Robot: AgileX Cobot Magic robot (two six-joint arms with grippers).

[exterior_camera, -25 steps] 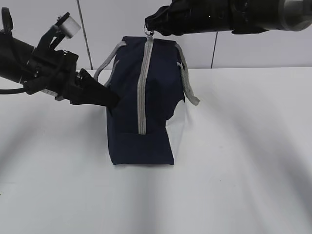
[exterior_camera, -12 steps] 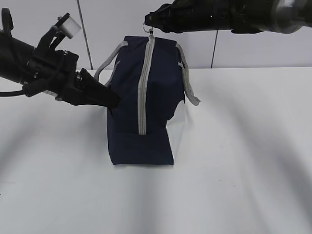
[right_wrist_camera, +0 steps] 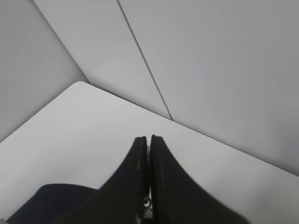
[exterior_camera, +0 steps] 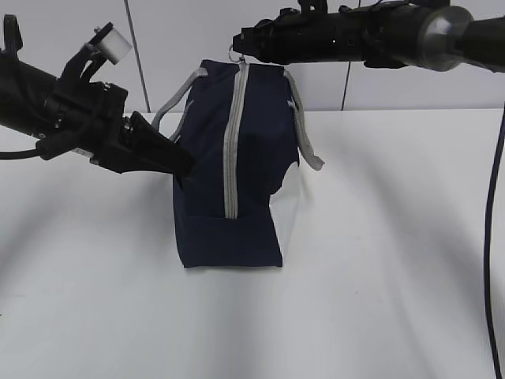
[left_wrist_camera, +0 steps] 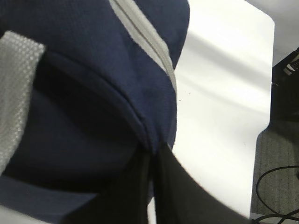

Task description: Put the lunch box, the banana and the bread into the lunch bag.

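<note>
Right claw (exterior_camera: 239, 43) is sitting lower and more level than a second ago, its arm stretching across the top; fingers pressed together, pinching the ring pull (exterior_camera: 237, 54) at the zipper's upper end. Left claw (exterior_camera: 183, 164) unchanged, clamped on navy fabric at the side of the lunch bag (exterior_camera: 237, 158). Bag is standing upright on the white table (exterior_camera: 379, 260), woven cloth, grey zipper (exterior_camera: 230, 150) closed, grey webbing handles drooping.

Left gripper (exterior_camera: 180, 162) fingers (left_wrist_camera: 140, 186) pressed together; right gripper (exterior_camera: 239, 41) fingers (right_wrist_camera: 140, 163) closed.
</note>
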